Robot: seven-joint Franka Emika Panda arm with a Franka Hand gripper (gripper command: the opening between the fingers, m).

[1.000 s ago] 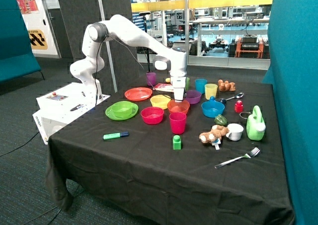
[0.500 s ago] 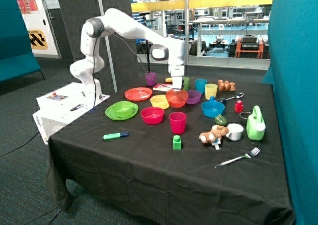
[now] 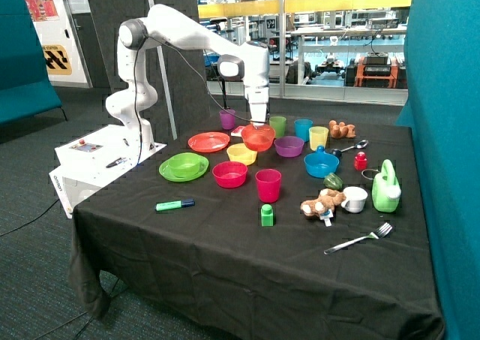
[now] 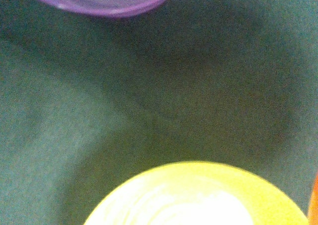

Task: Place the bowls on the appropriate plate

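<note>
Hanging above the table (image 3: 225, 250), the claw (image 3: 258, 122) grips the rim of the orange-red bowl (image 3: 258, 138), fingers closed on its far edge, so that the bowl is lifted clear of the black cloth. It floats over the yellow bowl (image 3: 241, 154), between the orange-red plate (image 3: 208, 142) and the purple bowl (image 3: 289, 146).

The lime green bowl (image 3: 184, 164) already sits on the lime green plate (image 3: 168, 172), near the table's edge by the robot's base. The orange-red plate is bare, just behind the green one.

In front of the lifted bowl stand a pink bowl (image 3: 229, 174) and a pink cup (image 3: 268, 185), with a small green block (image 3: 267, 215) nearer the front edge and a green marker (image 3: 175, 204) lying off to the side. A blue bowl (image 3: 321, 163) lies to the right of the purple one.

The wrist view looks down on the cloth (image 4: 164, 96), with the yellow bowl's rim (image 4: 198, 195) at one edge, the purple bowl's rim (image 4: 104, 1) at the opposite one, and a sliver of orange (image 4: 314, 200) in a corner.
</note>
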